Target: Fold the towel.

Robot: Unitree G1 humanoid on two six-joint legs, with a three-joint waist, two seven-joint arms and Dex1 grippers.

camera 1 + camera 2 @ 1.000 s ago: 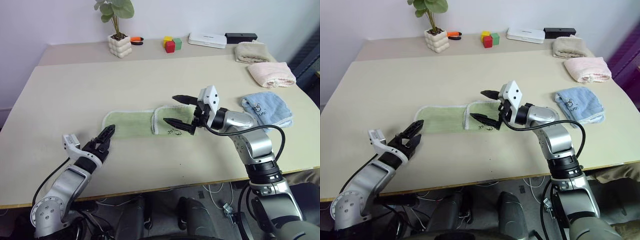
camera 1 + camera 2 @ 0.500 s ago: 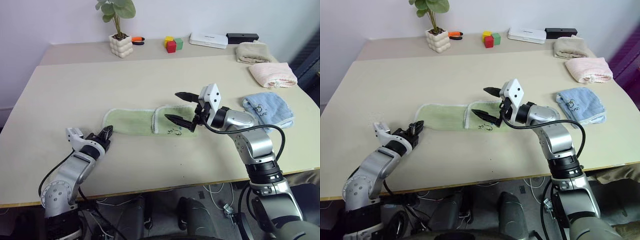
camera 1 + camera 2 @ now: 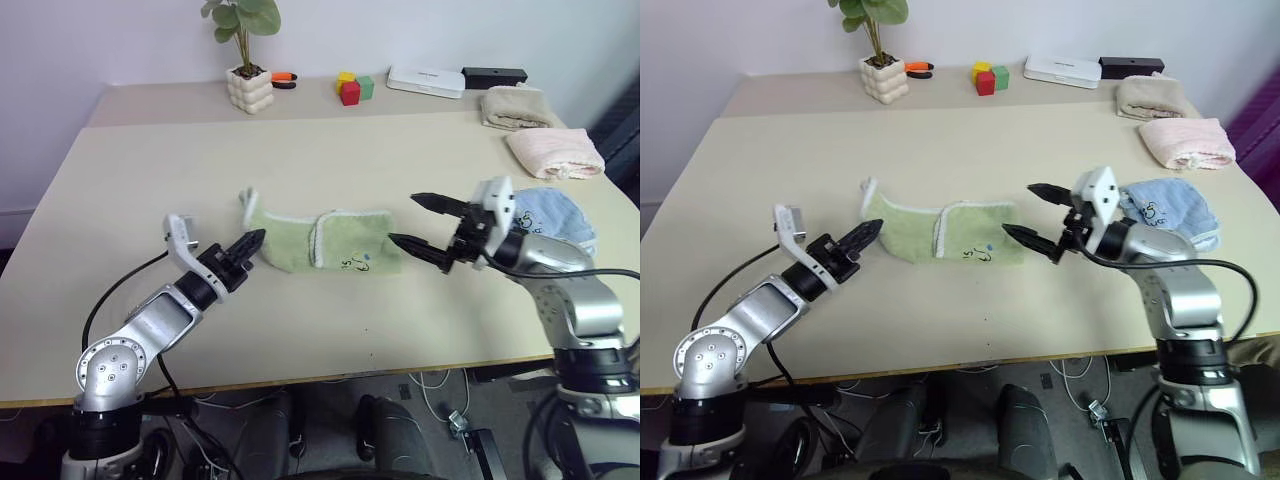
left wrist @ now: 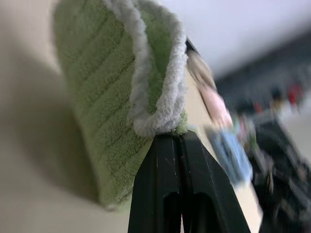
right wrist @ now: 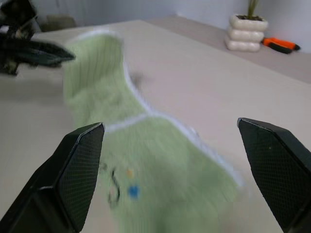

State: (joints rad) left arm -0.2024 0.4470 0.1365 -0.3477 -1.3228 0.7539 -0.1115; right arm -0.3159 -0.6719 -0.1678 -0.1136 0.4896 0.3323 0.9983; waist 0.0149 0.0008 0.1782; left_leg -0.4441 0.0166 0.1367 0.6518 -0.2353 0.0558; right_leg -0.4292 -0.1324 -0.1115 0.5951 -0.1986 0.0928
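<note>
Left hand [image 3: 253, 240] now pinches the towel [image 3: 345, 245] end and lifts it; right hand [image 3: 411, 222] backs off, wide open.

towel [image 3: 340, 242]: ribbed green terry cloth, whitish stitched edge | table [image 3: 300, 160]: smooth matt beige

The blue towel [image 3: 556, 212] lies partly hidden behind the right arm.
</note>
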